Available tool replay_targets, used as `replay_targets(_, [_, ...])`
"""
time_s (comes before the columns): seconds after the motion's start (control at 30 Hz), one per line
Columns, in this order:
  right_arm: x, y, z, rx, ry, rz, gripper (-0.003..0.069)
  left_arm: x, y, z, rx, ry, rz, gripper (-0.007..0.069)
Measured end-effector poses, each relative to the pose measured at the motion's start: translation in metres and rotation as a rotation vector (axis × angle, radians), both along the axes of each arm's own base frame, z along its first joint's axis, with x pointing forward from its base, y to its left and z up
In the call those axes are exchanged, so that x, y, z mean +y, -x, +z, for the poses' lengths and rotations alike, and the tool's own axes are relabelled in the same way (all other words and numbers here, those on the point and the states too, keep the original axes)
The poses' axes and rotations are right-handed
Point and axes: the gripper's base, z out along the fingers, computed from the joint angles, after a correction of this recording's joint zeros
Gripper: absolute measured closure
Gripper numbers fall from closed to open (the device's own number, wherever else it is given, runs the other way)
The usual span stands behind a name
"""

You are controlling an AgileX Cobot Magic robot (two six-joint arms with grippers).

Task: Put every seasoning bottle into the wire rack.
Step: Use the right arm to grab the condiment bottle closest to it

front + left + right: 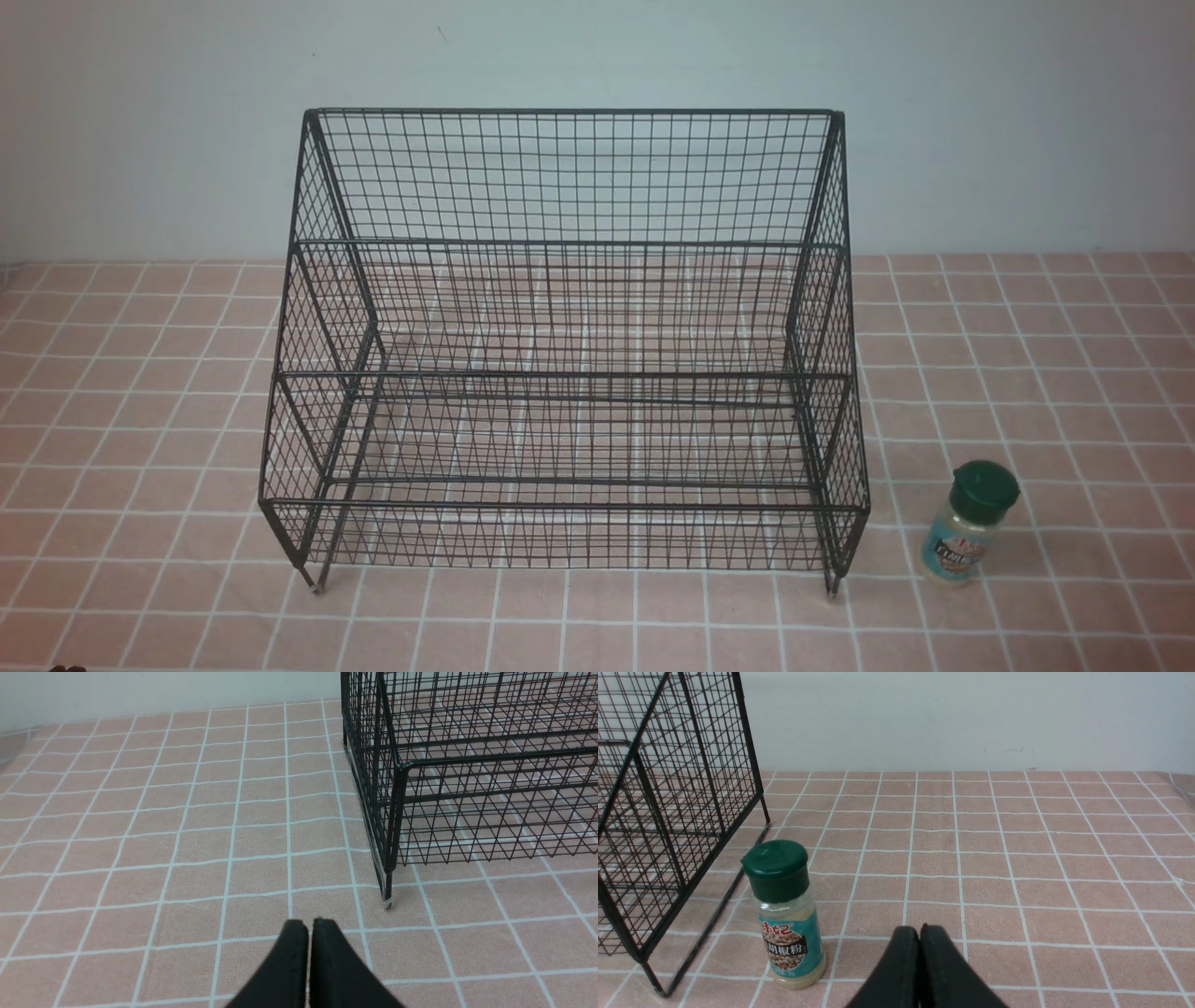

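Note:
The black wire rack [569, 373] stands in the middle of the pink tiled table, with nothing in it. One seasoning bottle [966, 525], dark green cap and teal label, stands upright on the table just right of the rack's front right foot. In the right wrist view the bottle [787, 914] stands beside the rack's side [668, 812], and my right gripper [920, 928] is shut and empty a short way from the bottle. In the left wrist view my left gripper [308, 923] is shut and empty near the rack's front left foot [387, 900]. Neither gripper shows in the front view.
A pale wall rises behind the table. Open pink tiles [140, 420] lie left of the rack, in front of it and to the right beyond the bottle [1041, 858].

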Motion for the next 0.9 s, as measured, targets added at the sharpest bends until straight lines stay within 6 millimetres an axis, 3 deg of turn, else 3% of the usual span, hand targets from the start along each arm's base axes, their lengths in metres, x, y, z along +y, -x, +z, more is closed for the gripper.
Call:
replay_targets(0.13, [0.001,0.0,0.001,-0.022,-0.047,0.007,0.0674,0.0,0.0,0.0,0.0,0.0,0.0,0.0631])
replay_targets(0.37, [0.005,-0.001,0.029,-0.323,-0.345,0.039,0.0674,0.0,0.0,0.0,0.0,0.0,0.0,0.0631])
replay_targets(0.7, [0.003,0.0,0.037,-0.413,-0.34,0.044,0.0674,0.0,0.0,0.0,0.0,0.0,0.0,0.0631])
replay_targets(0.9, [0.0,0.006,0.053,-0.593,-0.511,0.052,0.0674,0.0,0.0,0.0,0.0,0.0,0.0,0.0631])
